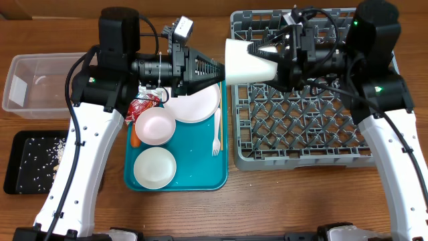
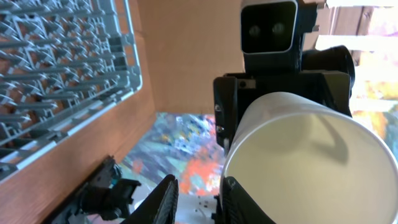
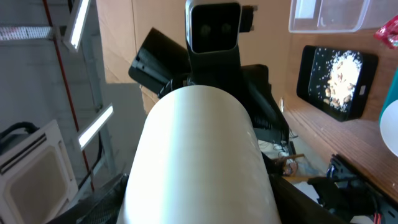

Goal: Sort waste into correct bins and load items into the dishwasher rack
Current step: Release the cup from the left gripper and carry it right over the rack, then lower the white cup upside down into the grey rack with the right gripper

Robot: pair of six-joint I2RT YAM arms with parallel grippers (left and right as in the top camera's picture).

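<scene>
The small white cup [image 1: 249, 61] hangs in the air between the two arms, above the left edge of the large grey plastic dishwasher rack [image 1: 301, 163]. The right gripper [image 1: 262, 57] has its jaws clamped on the cup's narrow end. The left gripper [image 1: 218, 68] has its jaws slightly parted at the cup's mouth with nothing between them (one finger may touch the rim; the wrist view is too tight to say).

Little is done. Pale rice scraps [image 1: 61, 150] lie in the shallow black tray [image 1: 19, 184], and the rack looks bare. Waiting on the teal serving tray [image 1: 200, 182] are a round white plate [image 1: 197, 104], pale pink bowl [image 1: 155, 125], white bowl [image 1: 154, 167], white plastic fork [image 1: 216, 134], red shiny wrapper [image 1: 144, 106] and small orange carrot [image 1: 136, 139].
</scene>
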